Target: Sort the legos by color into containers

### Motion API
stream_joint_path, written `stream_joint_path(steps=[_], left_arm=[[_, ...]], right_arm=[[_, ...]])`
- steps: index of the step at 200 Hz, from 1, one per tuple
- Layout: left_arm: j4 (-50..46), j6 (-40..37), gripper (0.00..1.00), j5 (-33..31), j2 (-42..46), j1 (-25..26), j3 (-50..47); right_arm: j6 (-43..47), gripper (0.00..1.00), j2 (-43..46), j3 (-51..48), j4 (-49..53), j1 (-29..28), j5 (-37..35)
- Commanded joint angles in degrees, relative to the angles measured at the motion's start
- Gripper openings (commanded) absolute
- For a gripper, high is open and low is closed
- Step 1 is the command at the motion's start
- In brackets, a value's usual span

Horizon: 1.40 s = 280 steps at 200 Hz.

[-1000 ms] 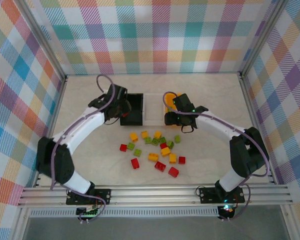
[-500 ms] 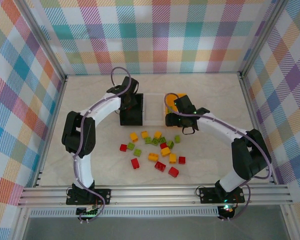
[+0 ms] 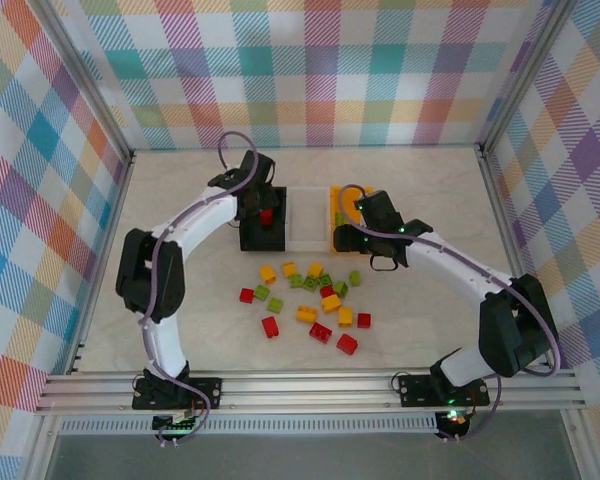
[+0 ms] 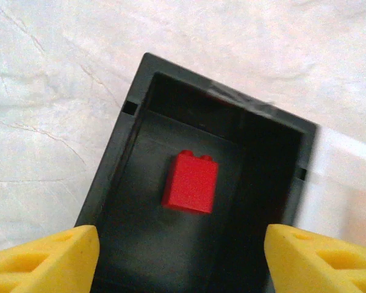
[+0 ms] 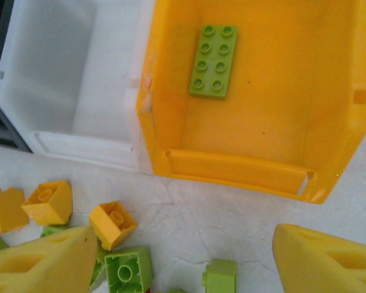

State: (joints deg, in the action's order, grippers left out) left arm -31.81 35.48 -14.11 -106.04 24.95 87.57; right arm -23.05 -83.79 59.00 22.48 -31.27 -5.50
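Observation:
My left gripper (image 4: 182, 256) hangs open over the black bin (image 4: 110, 183), nothing between its yellow fingers (image 4: 49, 256). One red brick (image 4: 191, 182) lies on that bin's floor, also visible from above as the red brick (image 3: 268, 216). My right gripper (image 5: 183, 259) is open above the table just in front of the orange bin (image 5: 232, 168), which holds a flat lime green brick (image 5: 213, 61). The white bin (image 5: 61, 61) stands between the two. Loose red, yellow and green legos (image 3: 310, 295) are scattered in front of the bins.
Yellow bricks (image 5: 113, 224) and green bricks (image 5: 128, 268) lie close under the right fingers. The three bins (image 3: 308, 220) sit side by side mid-table. Checkered walls and metal rails (image 3: 110, 200) enclose the table; bare surface lies left, right and behind.
The left arm swung from beside the black bin to over it, and a red brick now lies inside. The right gripper shifted slightly right, near the orange bin.

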Motion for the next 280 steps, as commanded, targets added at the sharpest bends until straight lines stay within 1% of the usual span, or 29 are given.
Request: stream_joint_path(steps=[1,6,11,20,25,28,52,77,107,142,175,209,237,261,280], left_arm=[[2.89,0.79,0.76,3.26,9.28,1.26,-4.21],[3.44,0.82,0.79,3.7,10.86,1.58,-5.65],[3.87,0.97,0.84,4.11,12.6,1.86,-7.27],[4.79,1.43,0.92,5.53,15.62,2.26,-10.36],[5.25,1.64,0.98,6.17,17.43,2.44,-12.12],[5.5,1.8,1.0,6.62,18.43,2.51,-13.36],[7.41,3.34,1.0,9.31,27.13,2.78,-23.5],[7.07,4.24,1.0,10.4,35.6,2.8,-31.87],[4.0,4.43,1.0,9.62,44.04,2.7,-38.21],[1.93,5.16,1.0,9.8,49.69,2.3,-43.22],[1.41,6.03,1.0,11.02,51.34,1.04,-45.5],[1.81,6.02,1.0,11.59,51.65,0.26,-45.69],[1.91,5.91,1.0,11.6,51.33,0.1,-45.66],[1.82,6.0,1.0,11.52,51.67,-0.08,-45.66],[2.15,6.08,1.0,12.65,51.78,-0.34,-45.7]], right_arm=[[2.03,0.74,1.98,-1.42,1.35,-2.77,2.76],[2.51,0.74,2.05,-1.56,1.84,-4.11,2.71],[3.11,0.73,2.05,-1.71,2.4,-5.47,2.69],[4.06,0.73,1.76,-2.16,3.23,-8.14,2.68],[4.48,0.72,1.51,-2.33,3.72,-9.44,3.0],[4.84,0.72,1.26,-2.44,4.01,-10.37,3.37],[7.05,0.72,-0.84,-3.02,5.14,-17.22,4.83],[9.44,0.72,-4.35,-2.55,6.07,-22.7,4.81],[11.3,0.74,-9.81,-0.03,7.97,-27.43,0.25],[12.4,0.73,-15.02,2.86,8.02,-29.4,-3.77],[13.29,0.68,-18.74,5.12,9.43,-30.31,-4.4],[12.9,0.62,-20.14,5.2,10.34,-30.41,-4.08],[12.77,0.52,-20.44,4.51,9.01,-30.34,-4.13],[12.61,0.42,-18.39,3.36,6.17,-30.36,-3.64],[12.5,0.37,-16.47,2.66,4.74,-30.26,-3.64]])
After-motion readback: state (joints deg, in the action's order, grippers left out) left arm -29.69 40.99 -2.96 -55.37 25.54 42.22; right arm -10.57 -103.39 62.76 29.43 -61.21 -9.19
